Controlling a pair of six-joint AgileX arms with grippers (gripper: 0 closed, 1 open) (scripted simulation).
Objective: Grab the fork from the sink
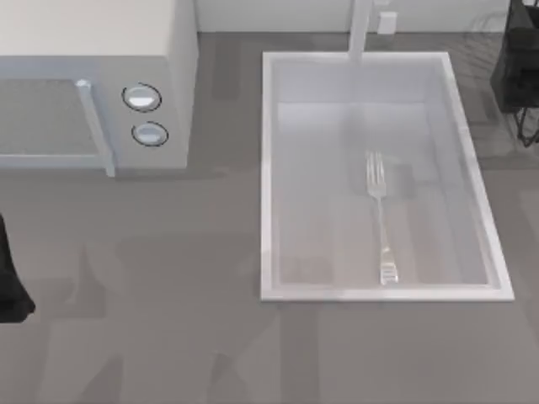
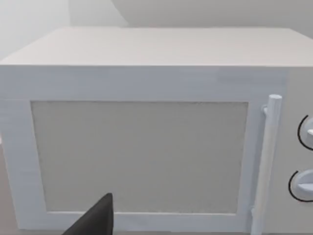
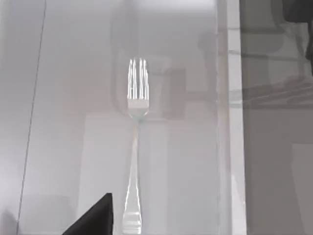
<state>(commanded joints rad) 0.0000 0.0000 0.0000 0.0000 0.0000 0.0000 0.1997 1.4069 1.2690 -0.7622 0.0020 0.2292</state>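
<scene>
Tabletop: grey, bearing all items.

Microwave: white, two round knobs, at the tabletop's far left corner; not part of the task.

Sink: pale rectangular basin with raised rim, right half of the tabletop, faucet post at its far edge.

Right arm: dark, out of the top view, clear of the sink; whether its fingers are spread or closed cannot be told.

Left arm: parked at the left edge; finger state likewise cannot be told.

Fork: flat on the sink floor, about midway across, tines toward the faucet, handle toward the near rim. Untouched.

Status: nothing done; approach, descent, grasp and lift all remain.
</scene>
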